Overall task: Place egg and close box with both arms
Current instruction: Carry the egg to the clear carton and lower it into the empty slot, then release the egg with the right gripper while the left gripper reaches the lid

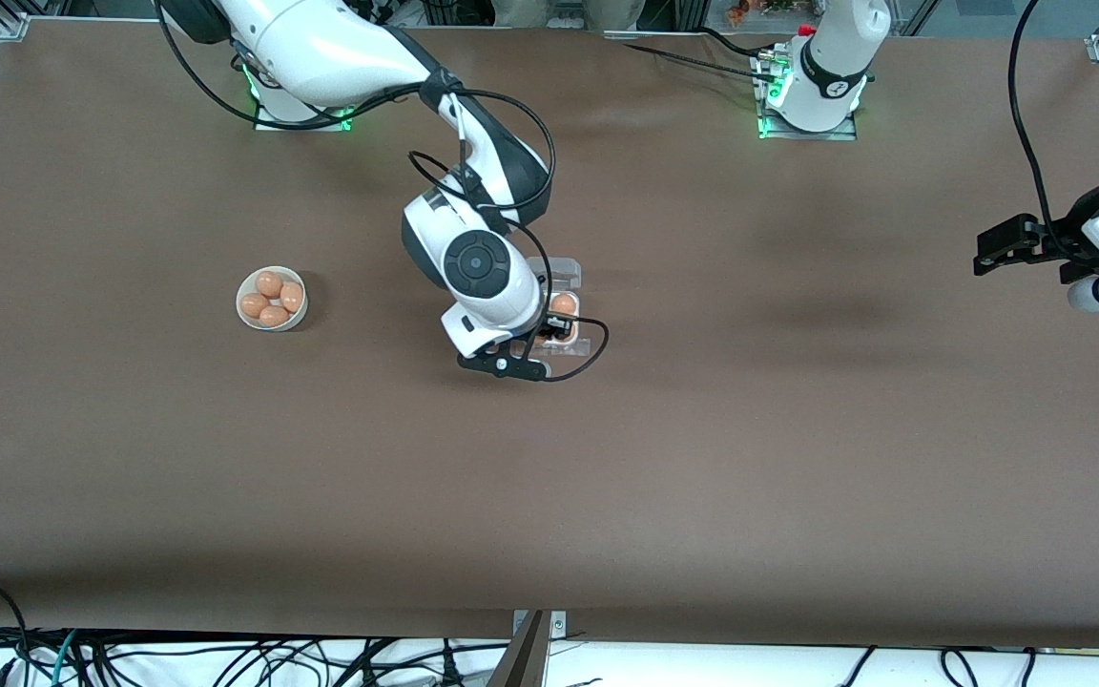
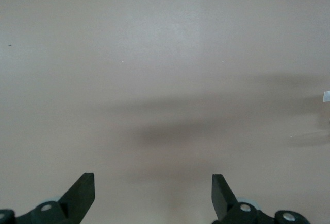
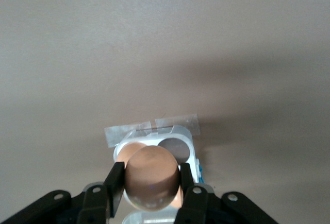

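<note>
The box (image 1: pixel 564 275) sits in the middle of the table with its lid open. In the right wrist view, its pale tray (image 3: pixel 192 154) holds one egg (image 3: pixel 127 153) beside an empty cell. My right gripper (image 1: pixel 557 329) is just over the box, shut on another orange-brown egg (image 3: pixel 152 177), which hangs above the cells. In the front view, one egg (image 1: pixel 564 304) shows in the box beside the gripper. My left gripper (image 1: pixel 988 256) waits open and empty above bare table at the left arm's end; its tips (image 2: pixel 153 188) frame only brown tabletop.
A round white bowl (image 1: pixel 242 289) with several eggs (image 1: pixel 273 299) stands toward the right arm's end of the table. Clear tape strips (image 3: pixel 149 128) hold the box to the table. Cables lie along the table's near edge.
</note>
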